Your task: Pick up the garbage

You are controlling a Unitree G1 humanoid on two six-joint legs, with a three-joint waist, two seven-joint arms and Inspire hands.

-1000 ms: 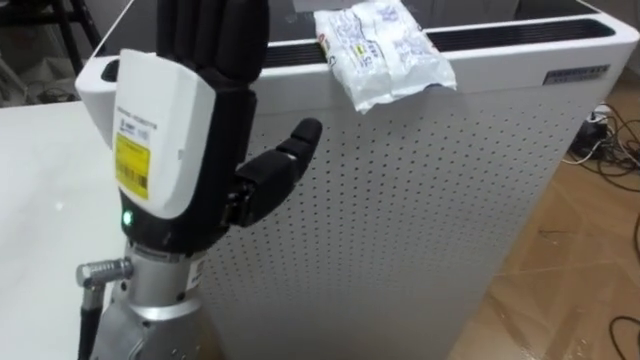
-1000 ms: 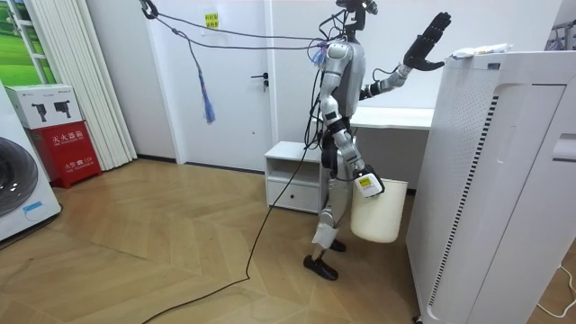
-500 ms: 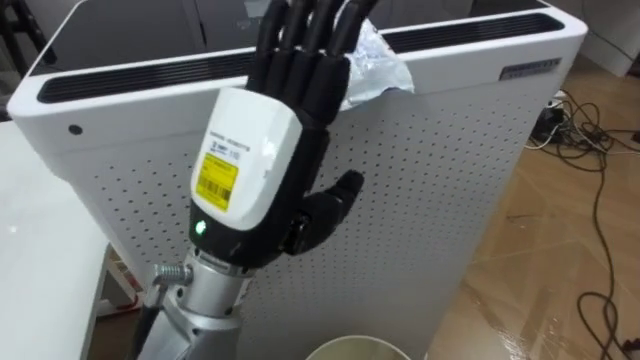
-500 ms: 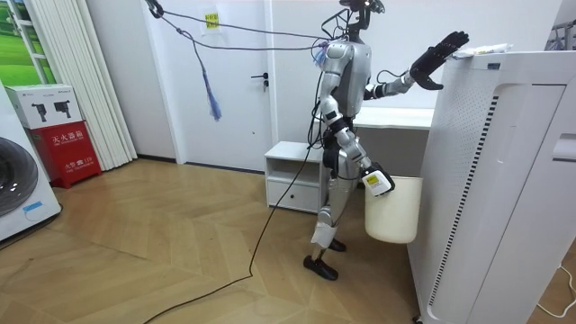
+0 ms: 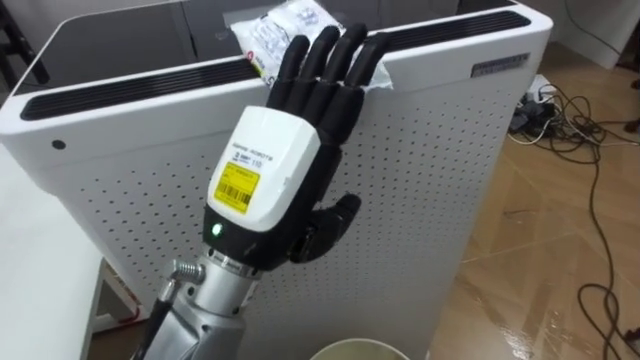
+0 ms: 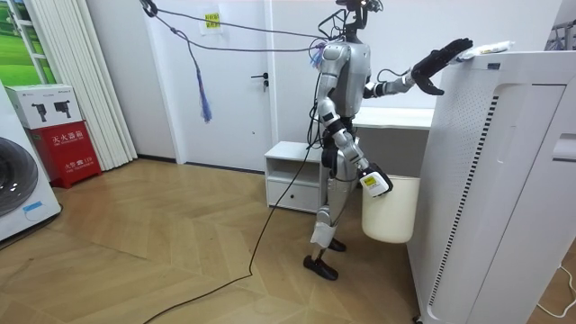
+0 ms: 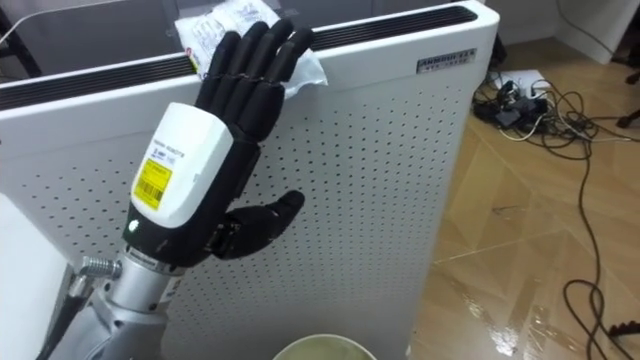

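Lying crumpled at the front edge of the white perforated unit's (image 5: 430, 170) top, the plastic wrapper (image 5: 272, 28) looks feather-light, soft and prone to skid on that smooth top. Pinching a raised fold near its middle seems safer than nudging it. The left robot hand (image 5: 268, 185) is released, its straight fingers up at the wrapper's near edge, while a white bin (image 6: 391, 211) hangs by the right robot hand (image 6: 372, 183), whose grip I cannot tell, and the bin's contents are hidden.
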